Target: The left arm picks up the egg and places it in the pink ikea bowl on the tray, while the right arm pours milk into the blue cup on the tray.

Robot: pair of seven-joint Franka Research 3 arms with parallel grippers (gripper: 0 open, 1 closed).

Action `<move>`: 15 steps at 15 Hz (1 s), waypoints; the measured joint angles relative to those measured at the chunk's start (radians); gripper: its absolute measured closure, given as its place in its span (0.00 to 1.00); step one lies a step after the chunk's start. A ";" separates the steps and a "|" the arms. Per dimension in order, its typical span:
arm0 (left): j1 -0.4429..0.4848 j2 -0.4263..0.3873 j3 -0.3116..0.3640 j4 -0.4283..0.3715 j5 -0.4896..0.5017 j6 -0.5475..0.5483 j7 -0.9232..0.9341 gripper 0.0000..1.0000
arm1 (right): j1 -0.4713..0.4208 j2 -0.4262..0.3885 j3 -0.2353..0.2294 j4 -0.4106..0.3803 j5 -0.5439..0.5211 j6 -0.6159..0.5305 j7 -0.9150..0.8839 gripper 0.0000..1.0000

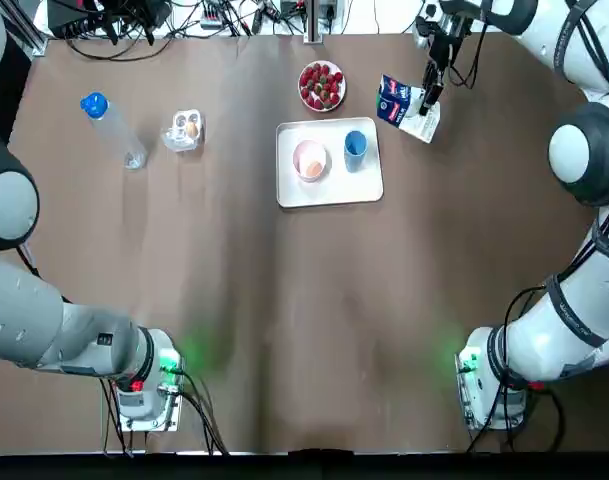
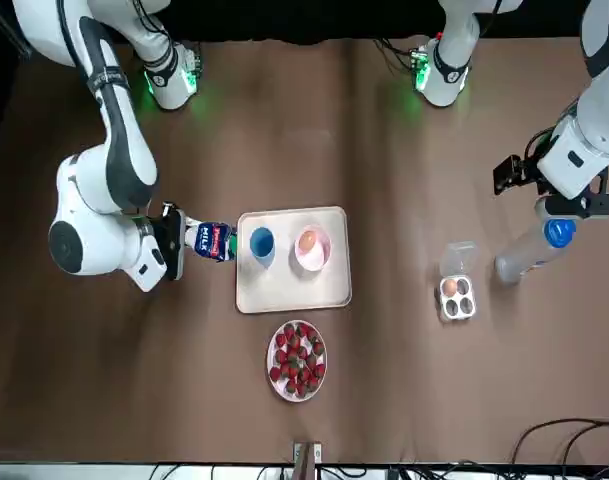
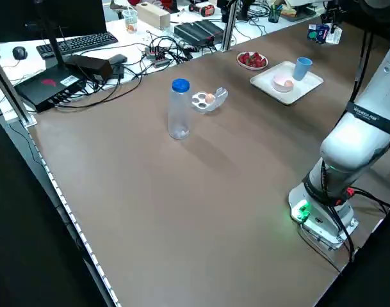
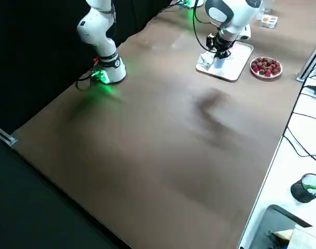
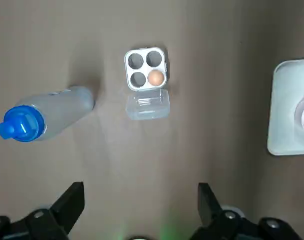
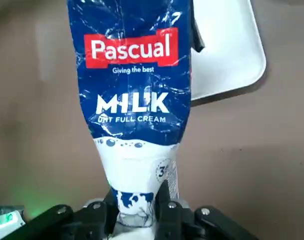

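Pinching the milk carton [image 6: 134, 80] by its white end, the right gripper [image 6: 139, 205] holds it with closed jaws beside the tray [image 1: 329, 190], upper right in the top view. Crumpled and probably soft, it needs a firm, low hold. Over the desk [image 1: 284, 300] the left gripper [image 5: 140, 192] hangs, jaws agape.

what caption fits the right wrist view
Close-up: right end effector shut on the milk carton by the white tray

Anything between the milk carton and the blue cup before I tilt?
Nothing visible. The right gripper holds the milk carton just beside the tray edge, with the blue cup nearest that edge; the pink bowl sits beyond the cup.
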 joint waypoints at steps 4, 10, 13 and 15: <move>0.002 -0.001 0.001 0.000 0.000 -0.006 0.063 0.00 | 0.040 0.000 0.000 0.000 -0.023 0.001 0.053 0.67; 0.001 -0.001 0.002 0.000 0.000 -0.017 0.068 0.00 | 0.069 0.000 0.000 0.000 -0.041 0.010 0.092 0.67; 0.000 -0.001 0.001 0.000 0.000 -0.018 0.068 0.00 | 0.069 0.000 -0.004 0.000 -0.042 0.010 0.093 0.67; -0.003 -0.001 0.001 0.000 0.000 -0.018 0.068 0.00 | 0.058 0.000 -0.012 0.000 -0.042 0.011 0.092 0.67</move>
